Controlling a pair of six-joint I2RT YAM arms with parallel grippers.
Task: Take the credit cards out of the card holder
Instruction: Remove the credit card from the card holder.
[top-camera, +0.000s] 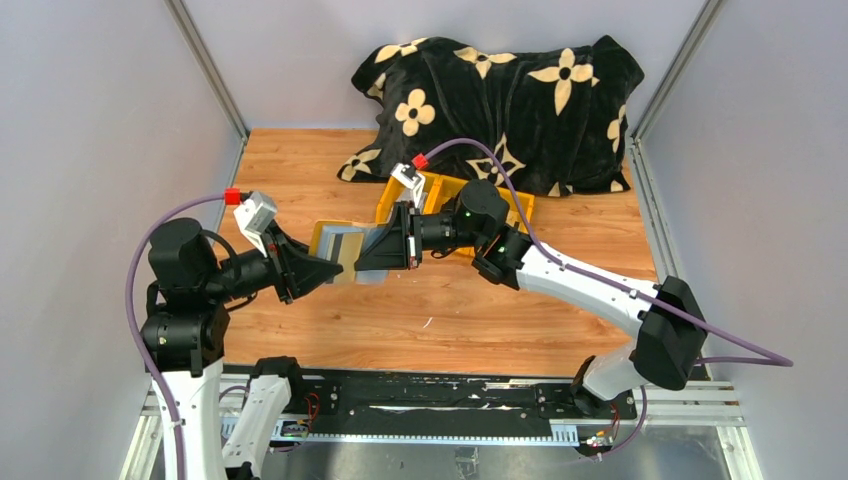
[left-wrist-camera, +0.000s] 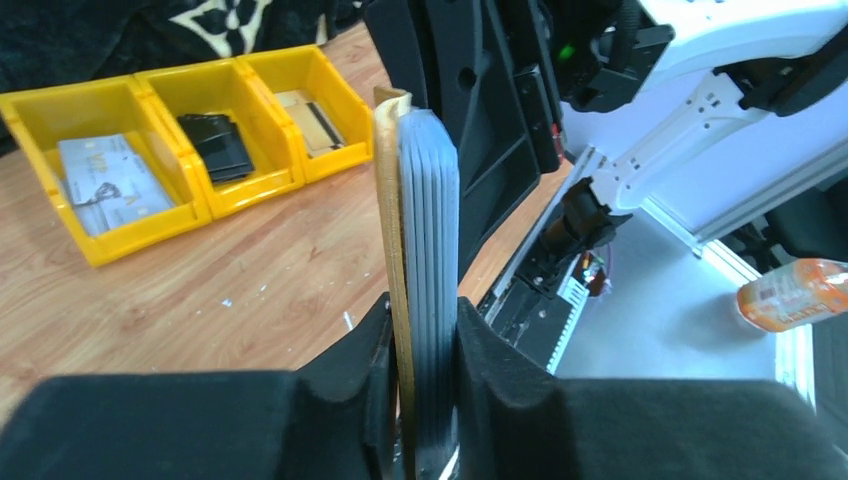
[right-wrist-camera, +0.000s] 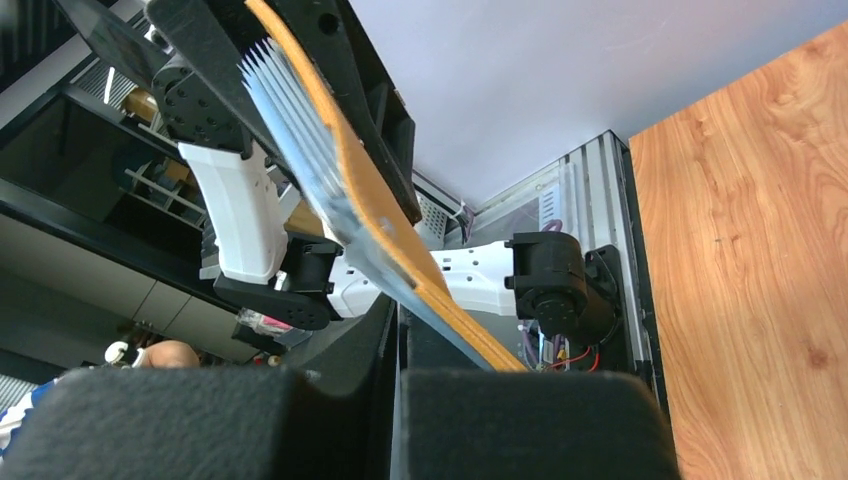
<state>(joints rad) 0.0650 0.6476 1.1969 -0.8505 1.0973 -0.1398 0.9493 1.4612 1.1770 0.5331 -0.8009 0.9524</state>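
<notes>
Wood table (top-camera: 450, 320) boxed in by grey walls, a flowered blanket (top-camera: 500, 90) heaped at the back: that is your workspace, and the holder (top-camera: 340, 245) hangs above it, held in the air between the two arms and not resting on anything. Your left gripper (left-wrist-camera: 425, 340) is clamped on one end of the holder, with the yellow leaf and the ribbed stack of grey sleeves (left-wrist-camera: 430, 200) standing edge-on between its fingers. Your right gripper (right-wrist-camera: 398, 335) has its jaws pressed together at the opposite edge, where the leaf and sleeves run down to its fingertips. You cannot tell from these views whether it pinches a card, a sleeve lip or nothing. Behind it sits the yellow bin (left-wrist-camera: 100, 245), and pale cards (left-wrist-camera: 110, 185) lie in its end compartment, so some of the job looks done. You appear to be mid-extraction, at the grasp of the next card. The next move calls for a straight pull along the sleeve's opening while the left holds firm. Check first that only a card comes away, since a pinched sleeve would drag the whole holder.
</notes>
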